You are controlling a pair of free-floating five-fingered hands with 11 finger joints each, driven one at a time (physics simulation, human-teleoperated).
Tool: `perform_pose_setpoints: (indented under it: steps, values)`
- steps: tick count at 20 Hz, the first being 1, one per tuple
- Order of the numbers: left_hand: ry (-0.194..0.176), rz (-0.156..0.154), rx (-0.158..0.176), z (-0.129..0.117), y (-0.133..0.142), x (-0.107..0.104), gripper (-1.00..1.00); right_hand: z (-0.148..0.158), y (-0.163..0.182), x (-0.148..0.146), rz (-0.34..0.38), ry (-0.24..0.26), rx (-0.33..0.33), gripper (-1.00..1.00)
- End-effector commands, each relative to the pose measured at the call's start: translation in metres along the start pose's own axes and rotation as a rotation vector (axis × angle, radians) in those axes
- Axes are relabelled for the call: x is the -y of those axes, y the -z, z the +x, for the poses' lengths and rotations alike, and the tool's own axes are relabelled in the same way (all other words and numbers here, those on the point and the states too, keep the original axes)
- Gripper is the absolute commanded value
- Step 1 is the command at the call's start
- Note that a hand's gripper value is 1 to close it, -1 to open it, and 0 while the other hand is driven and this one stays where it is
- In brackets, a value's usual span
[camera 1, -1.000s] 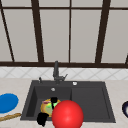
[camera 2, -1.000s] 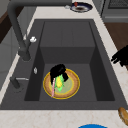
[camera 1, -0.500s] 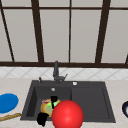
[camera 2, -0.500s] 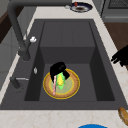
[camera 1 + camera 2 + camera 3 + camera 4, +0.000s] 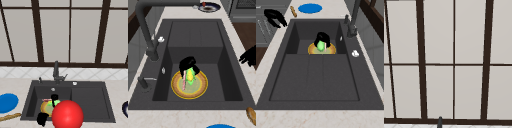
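- The right robot hand [image 5: 187,64] curls over a green and yellow object [image 5: 190,75], apparently lifting it off a yellow plate [image 5: 200,87] at the sink's [image 5: 228,82] left end.
- The left robot hand [image 5: 249,58] hangs relaxed, holding nothing, off the desk's front edge.
- A red ball [image 5: 67,115] hides part of the plate from the front.
- I cannot tell what the object is.

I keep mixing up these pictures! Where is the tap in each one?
Front view: the tap stands in the middle, behind the sink, in front of the window.
Left side view: upper left, with its spout running along the top edge.
Right side view: upper right corner.
Upper view: just its tip, at the bottom edge, left of middle.
Shared landmark: the yellow plate in the basin beside the tap, seen in the front view and both side views.
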Motion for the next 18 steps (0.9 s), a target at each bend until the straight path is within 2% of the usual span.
perform_pose_setpoints:
  steps: [1, 6, 18]
  values:
    - [0.0, 0.0, 0.0, 0.0, 0.0, 0.0, 0.0, 0.0, -0.001, 0.0, 0.0, -0.004, -0.009, 1.0]
    - [0.0, 0.0, 0.0, 0.0, 0.0, 0.0, 0.0, -0.009, -0.024, 0.02, -0.003, 0.009, -0.029, 1.0]
    - [0.0, 0.0, 0.0, 0.0, 0.0, 0.0, 0.0, -0.031, -0.072, 0.074, 0.015, 0.007, -0.022, 1.0]
